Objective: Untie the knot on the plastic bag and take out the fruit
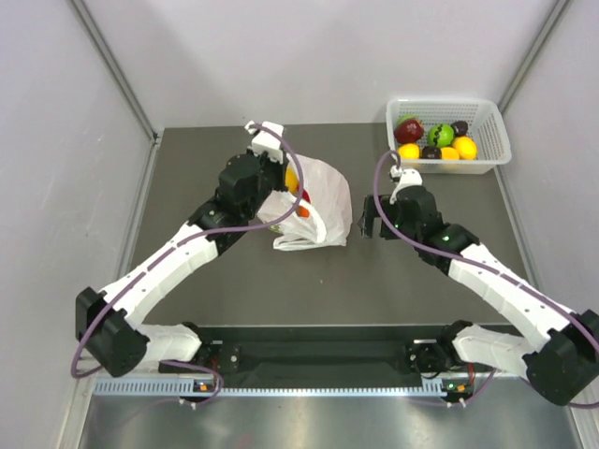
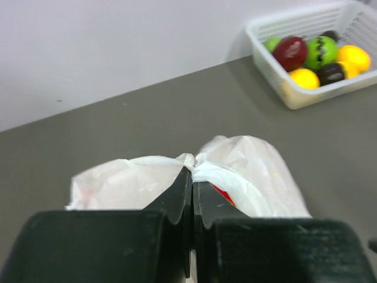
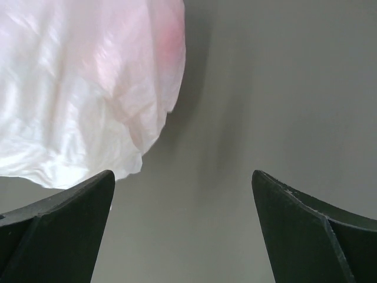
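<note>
Two arms, one plastic bag [image 1: 318,201], mid-tabletop [image 1: 234,281] | left fingers [image 2: 177,200] pinched together on film at bag's far-left side | right fingers [image 3: 65,206] apart, empty, bag just to their left | fruit [image 2: 222,192] red through film | I judge right arm nearer free side.

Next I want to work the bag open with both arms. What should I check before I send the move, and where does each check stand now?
1. Left end effector gripping the thin translucent white plastic bag: ok, jaws shut on a fold of it.
2. Right end effector free: ok, open and empty, beside the bag.
3. Knot undone: cannot tell, no view shows it.
4. Fruit taken out: not ok, yellow and red shapes show through the bag.
5. White mesh plastic basket clear of both arms: ok, at the far right corner.
</note>
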